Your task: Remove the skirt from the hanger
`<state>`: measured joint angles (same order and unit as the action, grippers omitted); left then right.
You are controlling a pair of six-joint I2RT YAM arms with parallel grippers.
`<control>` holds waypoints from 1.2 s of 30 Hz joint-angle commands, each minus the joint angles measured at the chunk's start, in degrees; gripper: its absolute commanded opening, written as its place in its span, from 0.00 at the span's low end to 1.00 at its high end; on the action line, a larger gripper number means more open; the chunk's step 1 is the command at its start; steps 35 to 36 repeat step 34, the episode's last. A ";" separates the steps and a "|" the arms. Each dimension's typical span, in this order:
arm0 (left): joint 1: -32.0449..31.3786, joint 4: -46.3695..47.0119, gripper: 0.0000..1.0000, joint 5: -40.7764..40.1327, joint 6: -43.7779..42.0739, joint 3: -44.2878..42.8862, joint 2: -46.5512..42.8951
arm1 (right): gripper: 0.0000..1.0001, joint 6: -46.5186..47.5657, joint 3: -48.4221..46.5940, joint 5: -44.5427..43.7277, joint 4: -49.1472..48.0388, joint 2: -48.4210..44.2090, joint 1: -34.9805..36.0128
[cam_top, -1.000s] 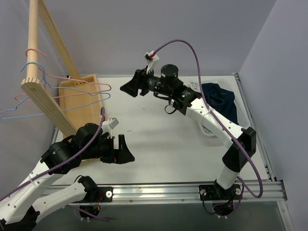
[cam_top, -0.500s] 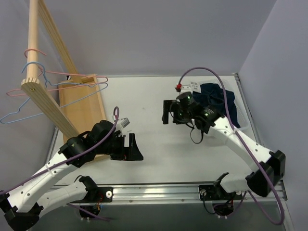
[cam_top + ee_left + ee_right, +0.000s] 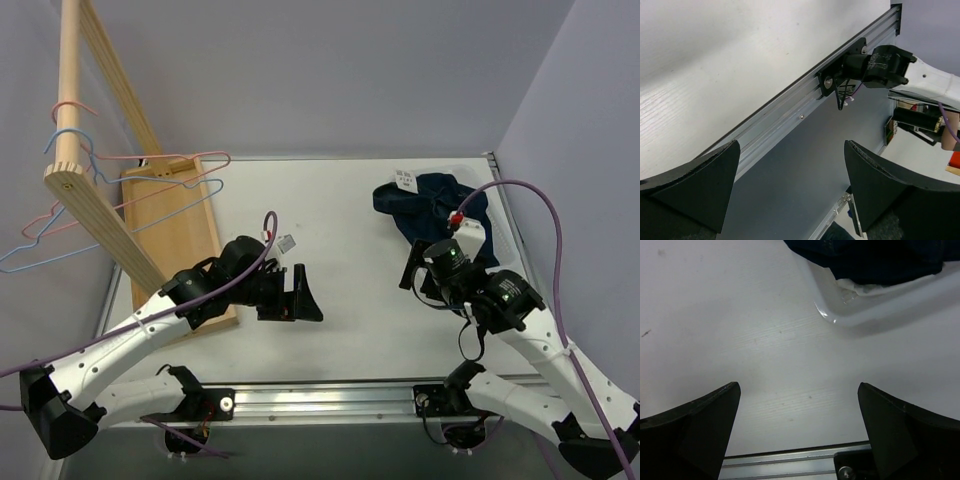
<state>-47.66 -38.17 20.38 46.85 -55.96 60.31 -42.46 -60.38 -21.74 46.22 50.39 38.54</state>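
The hanger [image 3: 70, 131] long axis runs 8-to-2 o'clock (hook over the rail [image 3: 70, 60]). The left gripper [image 3: 790, 185] and right gripper [image 3: 800, 425] both have jaws spread.

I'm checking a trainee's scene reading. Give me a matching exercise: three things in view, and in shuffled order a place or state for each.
1 light-blue hanger
2 navy garment
3 left gripper

A open, holding nothing
B heaped at the table's far right
C bare, hooked on the wooden rail

Pairs: 1-C, 2-B, 3-A
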 commanded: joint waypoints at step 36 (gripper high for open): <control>-0.15 5.57 0.94 5.28 -0.62 -2.66 4.46 | 1.00 -14.85 10.28 0.82 7.14 -18.13 -0.40</control>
